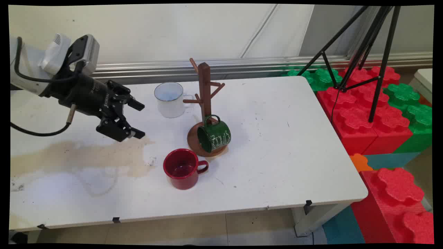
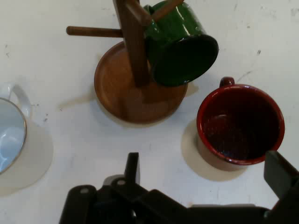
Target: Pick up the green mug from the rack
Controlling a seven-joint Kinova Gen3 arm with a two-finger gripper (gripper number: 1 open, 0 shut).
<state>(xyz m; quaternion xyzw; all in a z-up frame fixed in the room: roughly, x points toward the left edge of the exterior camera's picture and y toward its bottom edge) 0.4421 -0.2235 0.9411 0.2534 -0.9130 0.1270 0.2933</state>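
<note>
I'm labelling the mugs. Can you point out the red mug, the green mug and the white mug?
red mug (image 1: 182,169): main view, inner bowl.
green mug (image 1: 216,137): main view, lettered side.
white mug (image 1: 169,100): main view, outer wall.

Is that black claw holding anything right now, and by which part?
Nothing. The end effector hangs open and empty above the table, left of the mugs.

At the upper left of the main view, the arm (image 1: 24,74) shows a white, smooth-shelled link with a ribbed white-grey camera housing (image 1: 86,50) mounted near the wrist. Black cables (image 1: 34,132) loop out of it, one ending in a small metal plug. The gripper (image 1: 138,117) is matte black with faint white lettering on its round body, angular linkage bars and two blunt fingers (image 2: 132,166); a screw hole shows in the linkage.
</note>
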